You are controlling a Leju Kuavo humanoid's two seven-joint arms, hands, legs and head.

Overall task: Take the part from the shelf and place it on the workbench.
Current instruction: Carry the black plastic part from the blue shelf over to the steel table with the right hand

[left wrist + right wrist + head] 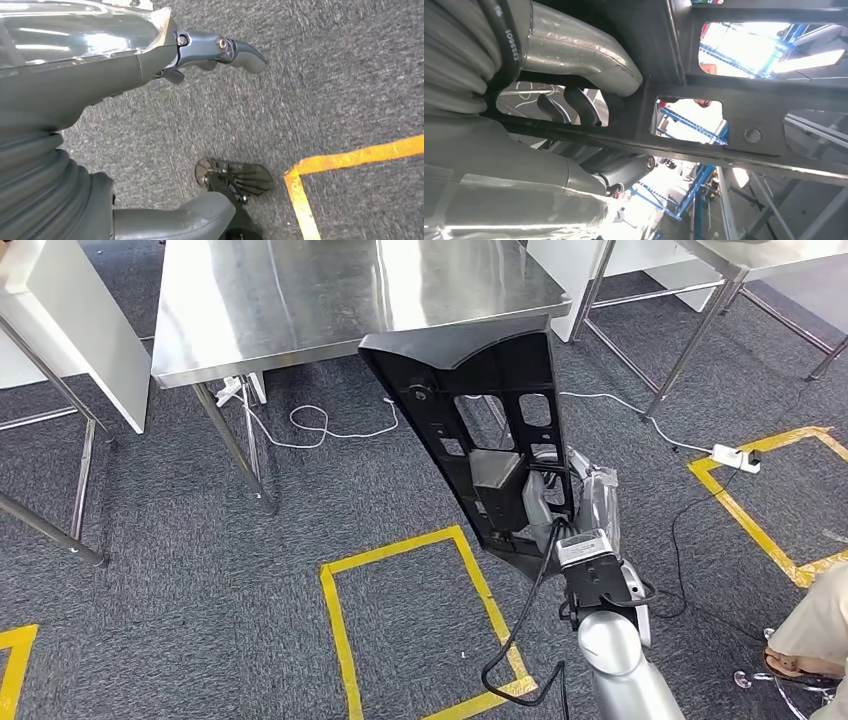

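Right hand (545, 502) grips the black panel (480, 430) by its lower end, holding it upright and clear of the steel workbench (300, 300), ready to lay down, while the left hand (150, 55) hangs empty.

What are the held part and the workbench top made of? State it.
Black part: looks like moulded plastic with a semi-gloss finish, going by its ribs, cut-out windows and soft sheen. Workbench top: apparently stainless steel, brushed, with streaky mirror-like reflections. The right hand grips the part.
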